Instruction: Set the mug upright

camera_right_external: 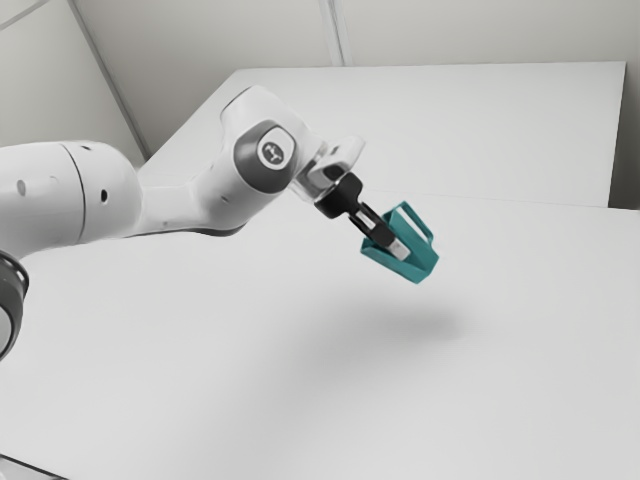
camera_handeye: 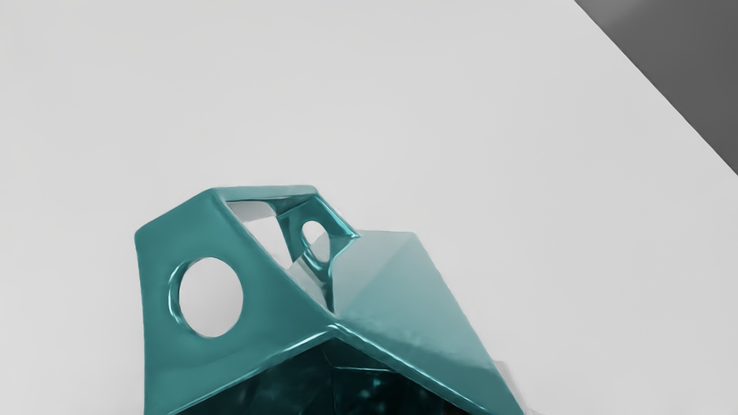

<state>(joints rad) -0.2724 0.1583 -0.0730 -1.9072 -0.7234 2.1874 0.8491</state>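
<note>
White table point(camera_right_external: 220, 400) in front; over it, short of its far edge, a black gripper point(camera_right_external: 393, 244) is clamped on a tilted, raised mug point(camera_right_external: 420, 264). Likely light, stiff and slippery, it seems best held by its side near the rim. Glossy teal and angular, it has round cut-outs and a looped handle point(camera_right_external: 419, 221); beyond stands a pale wall point(camera_right_external: 480, 30).

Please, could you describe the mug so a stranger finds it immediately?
Above the white table, follow the white robot arm to its black two-finger gripper. Tilted in its grip is the faceted teal mug, the only strongly coloured object.
</note>
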